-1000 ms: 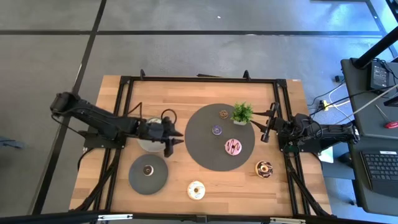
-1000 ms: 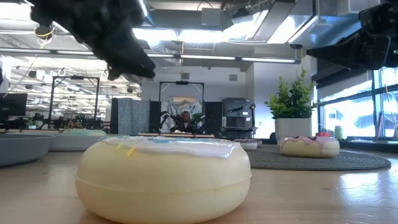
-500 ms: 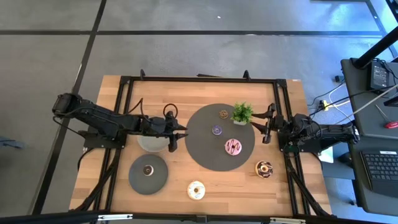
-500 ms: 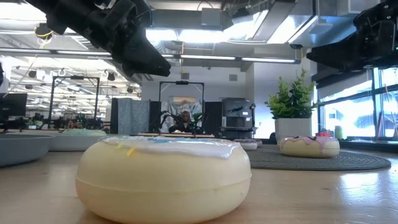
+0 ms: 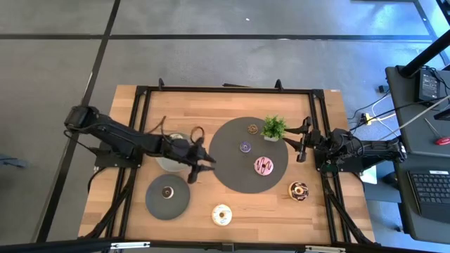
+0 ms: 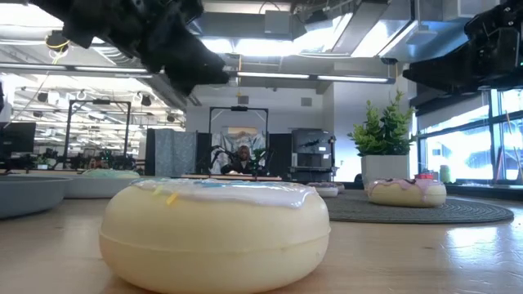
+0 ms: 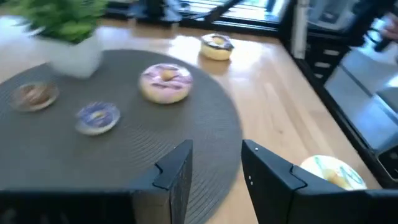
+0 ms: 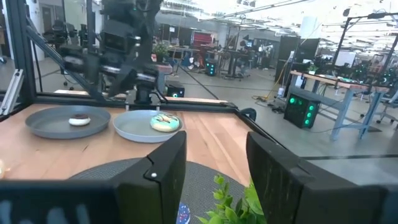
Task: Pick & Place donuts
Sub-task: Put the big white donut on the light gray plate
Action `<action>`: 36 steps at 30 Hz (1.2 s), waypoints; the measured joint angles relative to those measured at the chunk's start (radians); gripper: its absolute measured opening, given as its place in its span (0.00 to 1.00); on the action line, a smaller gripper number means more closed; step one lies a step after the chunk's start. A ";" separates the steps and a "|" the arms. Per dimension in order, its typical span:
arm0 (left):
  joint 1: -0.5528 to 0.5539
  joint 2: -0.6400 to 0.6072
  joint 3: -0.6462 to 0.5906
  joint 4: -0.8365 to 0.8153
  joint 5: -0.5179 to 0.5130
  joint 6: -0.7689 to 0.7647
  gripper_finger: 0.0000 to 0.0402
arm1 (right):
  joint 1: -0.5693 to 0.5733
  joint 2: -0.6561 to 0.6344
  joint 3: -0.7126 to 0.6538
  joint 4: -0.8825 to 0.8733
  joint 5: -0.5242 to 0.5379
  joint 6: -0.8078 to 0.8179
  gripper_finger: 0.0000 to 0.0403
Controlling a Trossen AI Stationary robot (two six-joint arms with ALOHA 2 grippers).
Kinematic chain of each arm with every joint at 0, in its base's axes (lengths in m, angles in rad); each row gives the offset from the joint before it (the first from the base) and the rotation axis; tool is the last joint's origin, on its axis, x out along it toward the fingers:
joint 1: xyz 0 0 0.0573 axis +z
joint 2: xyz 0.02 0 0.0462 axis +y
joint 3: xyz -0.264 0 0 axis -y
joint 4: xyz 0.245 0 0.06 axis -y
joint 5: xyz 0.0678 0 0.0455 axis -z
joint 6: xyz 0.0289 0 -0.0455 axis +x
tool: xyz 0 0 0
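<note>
Donuts lie scattered over the wooden surface, mostly right of centre in the high view. On the big dark mat sit the pink donut, a tiny purple one and a tiny brown one, near the potted plant. Lower down, the cream donut and the chocolate-sprinkled donut rest on bare wood. The left gripper hovers at the mat's left edge, fingers narrowly parted, holding nothing. The right gripper waits at the right, fingers apart and empty.
</note>
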 joint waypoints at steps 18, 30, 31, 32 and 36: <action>-0.216 0.513 0.486 -0.333 0.119 -0.025 0.32 | 0.000 0.000 0.000 -0.009 0.008 0.019 0.42; -0.253 0.639 0.584 -0.382 0.103 -0.049 0.33 | 0.000 0.000 0.000 -0.027 0.008 0.086 0.42; -0.253 0.639 0.584 -0.385 0.102 -0.049 0.33 | 0.000 0.000 0.000 -0.027 0.008 0.086 0.42; -0.253 0.639 0.584 -0.388 0.102 -0.049 0.33 | 0.000 0.000 0.000 -0.027 0.008 0.086 0.42; -0.252 0.625 0.584 -0.409 0.099 -0.018 0.32 | 0.000 0.000 0.000 -0.027 0.008 0.085 0.42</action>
